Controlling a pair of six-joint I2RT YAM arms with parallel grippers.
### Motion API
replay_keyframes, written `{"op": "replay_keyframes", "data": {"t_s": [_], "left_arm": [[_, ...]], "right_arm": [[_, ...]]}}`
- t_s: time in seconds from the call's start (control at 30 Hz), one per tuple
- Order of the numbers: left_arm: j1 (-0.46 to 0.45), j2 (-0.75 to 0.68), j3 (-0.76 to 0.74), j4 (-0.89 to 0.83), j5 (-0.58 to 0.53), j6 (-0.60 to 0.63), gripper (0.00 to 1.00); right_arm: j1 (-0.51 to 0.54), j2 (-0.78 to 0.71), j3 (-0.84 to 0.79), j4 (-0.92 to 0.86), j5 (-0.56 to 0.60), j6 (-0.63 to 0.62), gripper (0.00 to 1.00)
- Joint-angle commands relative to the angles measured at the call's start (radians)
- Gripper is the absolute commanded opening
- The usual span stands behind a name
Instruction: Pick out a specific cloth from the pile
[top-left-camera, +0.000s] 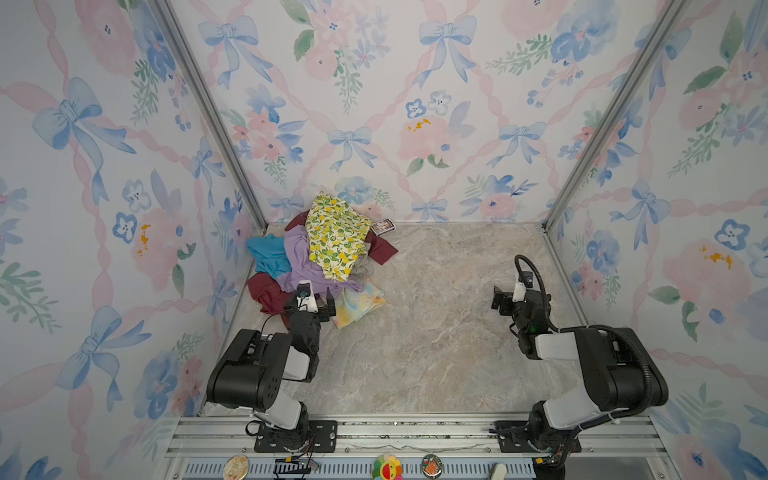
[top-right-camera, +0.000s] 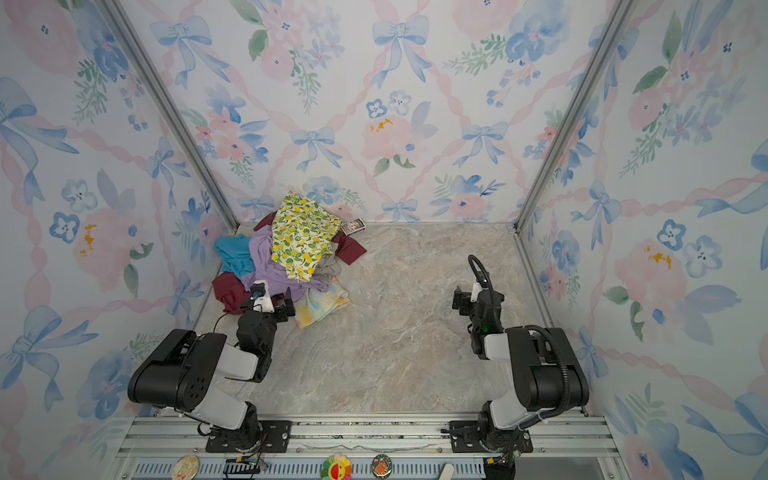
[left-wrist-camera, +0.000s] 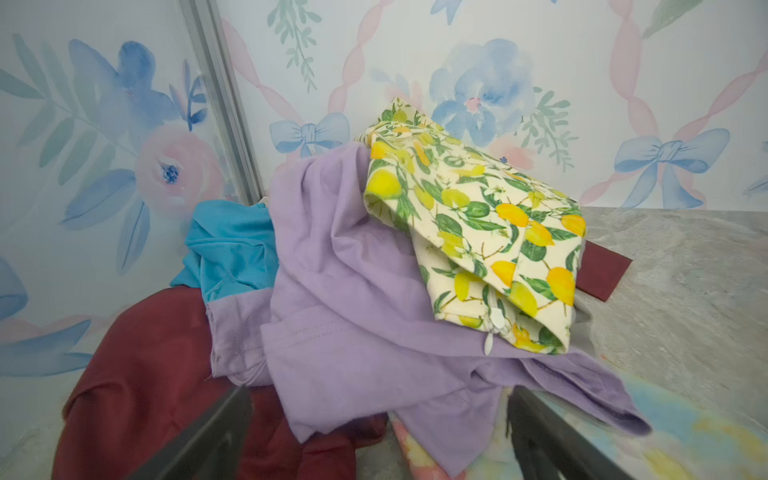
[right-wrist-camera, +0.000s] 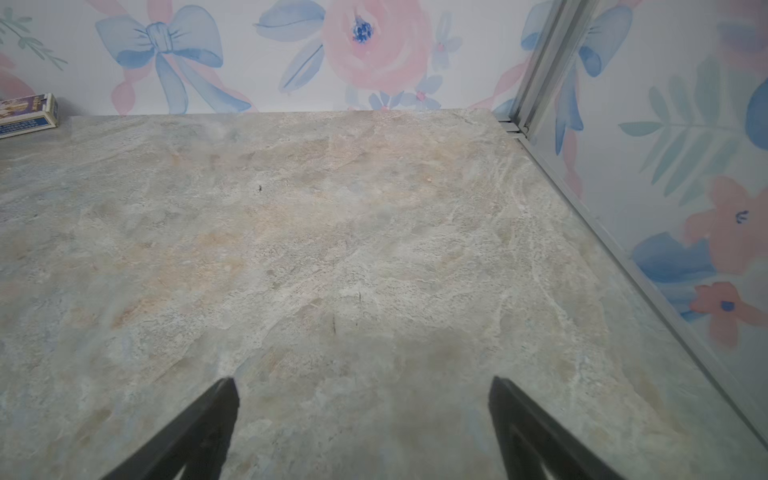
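Cloth (top-left-camera: 266, 255) lies bunched at left edge of pile (top-left-camera: 300, 258), long axis indistinct.

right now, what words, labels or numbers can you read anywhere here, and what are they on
No text can be read.
Small box by the back wall: print on its face and a blue strip, too blurred to read.
Round badges on the front rail: too small to read.
The pile: patterns only, no words.
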Motion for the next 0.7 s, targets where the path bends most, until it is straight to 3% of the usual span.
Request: {"op": "replay_keyframes", "data": {"t_s": [0.0, 0.67], "left_arm": [[-0.005, 0.000, 0.007, 0.020, -0.001, 0.012, 0.98], [0.013, 0.001, 0.010, 0.018, 0.032, 0.002, 0.98]], "right_arm": [[0.009, -0.006, 0.010, 0.011, 0.004, -0.002, 0.97], [0.013, -0.005, 0.012, 0.005, 0.008, -0.007, 0.97]]}}
